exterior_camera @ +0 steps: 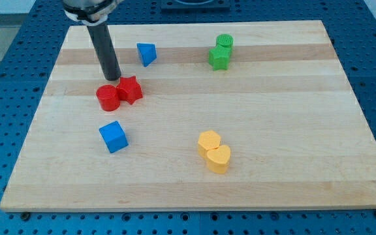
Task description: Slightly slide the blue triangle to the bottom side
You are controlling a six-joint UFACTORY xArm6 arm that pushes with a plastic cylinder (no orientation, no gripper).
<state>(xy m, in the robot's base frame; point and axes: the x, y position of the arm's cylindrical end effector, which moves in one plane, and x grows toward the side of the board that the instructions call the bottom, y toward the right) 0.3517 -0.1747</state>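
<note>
The blue triangle [147,53] lies near the view's top, left of centre, on the wooden board [273,117]. My rod comes down from the top left, and my tip [113,79] rests on the board below and to the left of the blue triangle, apart from it. The tip stands just above the red cylinder [108,98] and the red star-shaped block [130,89], which touch each other.
A blue cube [113,136] lies at the lower left. Two green blocks [220,51] sit together at the top, right of centre. Two yellow blocks [214,151] touch each other at the bottom centre. Blue perforated table surrounds the board.
</note>
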